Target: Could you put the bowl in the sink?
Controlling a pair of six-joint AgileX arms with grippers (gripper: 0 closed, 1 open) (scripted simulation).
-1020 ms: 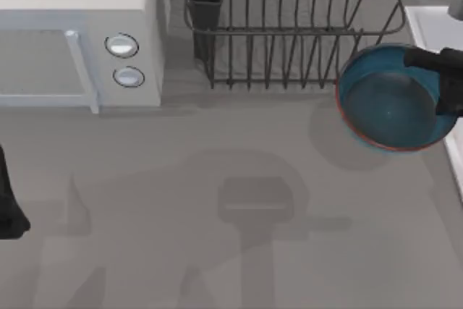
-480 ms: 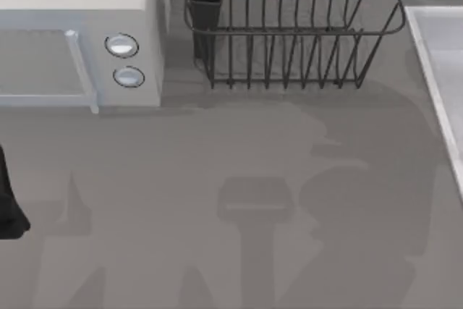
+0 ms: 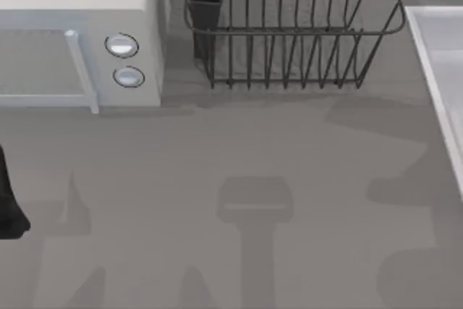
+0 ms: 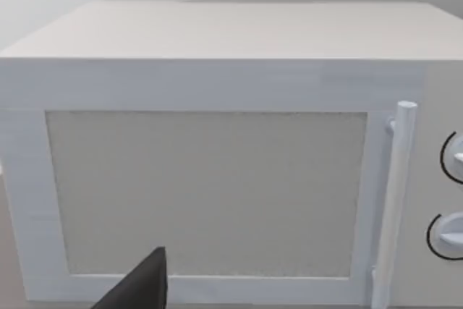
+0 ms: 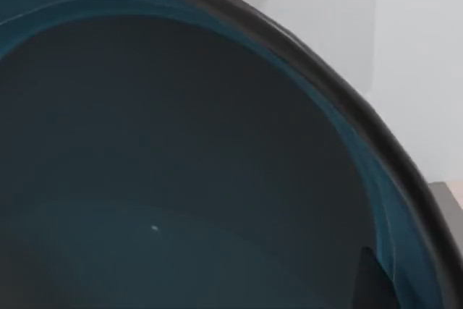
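Observation:
The bowl [image 5: 181,179] sits very close in the right wrist view, its glossy blue inside ringed by a dark rim. A dark fingertip [image 5: 376,284] of my right gripper rests just inside that rim, so the gripper is shut on the bowl. The sink [image 3: 443,45] is the pale basin with a light raised rim at the right edge of the top view. Whether the bowl hangs over the sink cannot be seen. My left arm [image 3: 9,204] stays parked at the table's left edge.
A white microwave [image 3: 79,41] stands at the back left and faces the left wrist camera [image 4: 217,179]. The dark wire dish rack [image 3: 289,34] with its cutlery holder stands at the back middle, beside the sink. Grey counter [image 3: 239,200] spreads in front.
One second ago the bowl hung in my right gripper beside the rack's right end. Both have since left the top view to the right, and their shadow has slid rightward.

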